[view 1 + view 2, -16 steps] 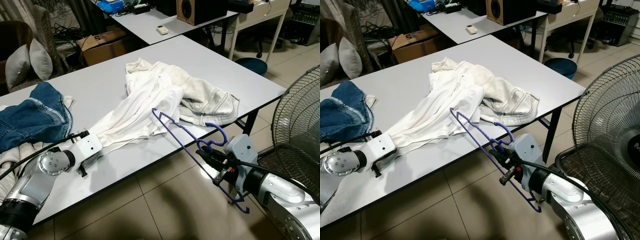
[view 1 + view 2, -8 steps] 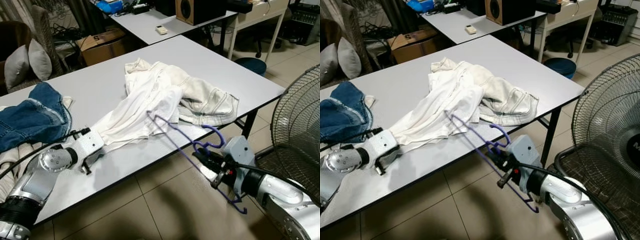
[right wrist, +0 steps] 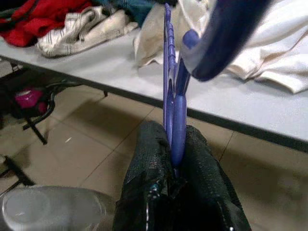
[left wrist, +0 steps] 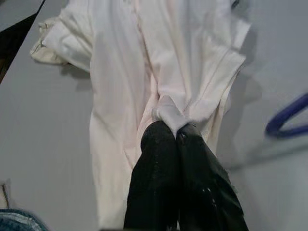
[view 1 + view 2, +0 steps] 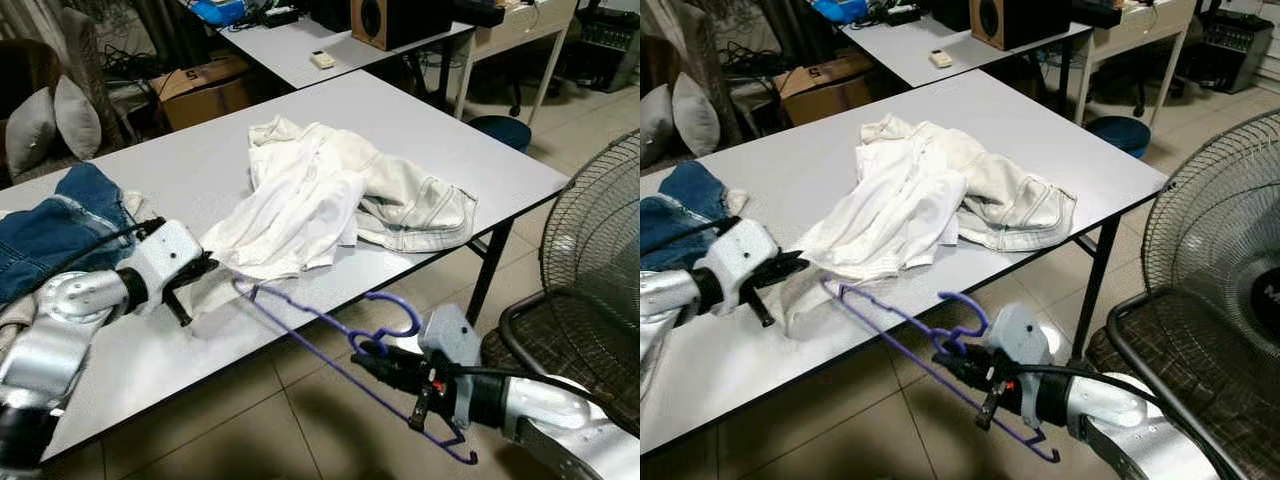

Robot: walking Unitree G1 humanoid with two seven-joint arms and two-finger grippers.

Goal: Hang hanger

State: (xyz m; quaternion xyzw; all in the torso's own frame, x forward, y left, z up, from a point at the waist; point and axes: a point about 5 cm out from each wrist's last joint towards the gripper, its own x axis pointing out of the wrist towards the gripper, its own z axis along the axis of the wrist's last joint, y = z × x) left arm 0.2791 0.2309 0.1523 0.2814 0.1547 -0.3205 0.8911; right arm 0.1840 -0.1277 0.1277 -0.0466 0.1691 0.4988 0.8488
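The grey surface (image 5: 300,120) ran across the frame's middle, its left end cut off, a fan (image 5: 600,240) cropped at the right edge. White clothes (image 5: 330,190) sprawled at centre, jeans (image 5: 50,235) at left. The left hand (image 5: 190,285), lower left, pinched the white cloth's end. The right hand (image 5: 385,365), lower centre over the tiled floor, clamped the purple hanger (image 5: 320,325) near its hook, its tip beside the cloth.

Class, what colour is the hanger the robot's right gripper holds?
Purple-blue. The hanger, pinched in the right gripper, shows best in the left eye view.
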